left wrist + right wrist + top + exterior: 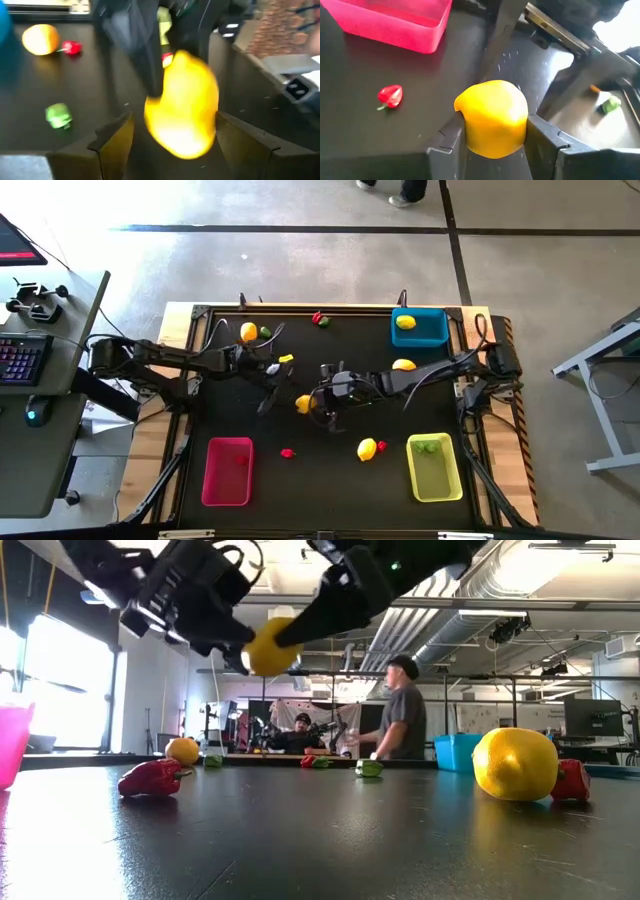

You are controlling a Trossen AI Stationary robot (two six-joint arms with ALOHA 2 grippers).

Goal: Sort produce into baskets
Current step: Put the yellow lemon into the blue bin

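Smooth yellow-orange plastic lemon [492, 119] is clamped btwn right gripper [495, 134] fingers, lifted mid-table; left gripper [172, 135], spread open w/ nothing held, sits close by; lemon should be carried level to bright blue rectangular plastic basket [421, 328].

We see two dark, nearly black arms, the left arm [160, 358] and the right arm [440, 368], each built of slim jointed segments with thin black cables looping beside them. Each right gripper finger [547, 137] is a flat, angular matte-black plate, and the left gripper [172, 132] has similar dark plates.

Concrete floor [300, 265], ceiling ducts [480, 595]
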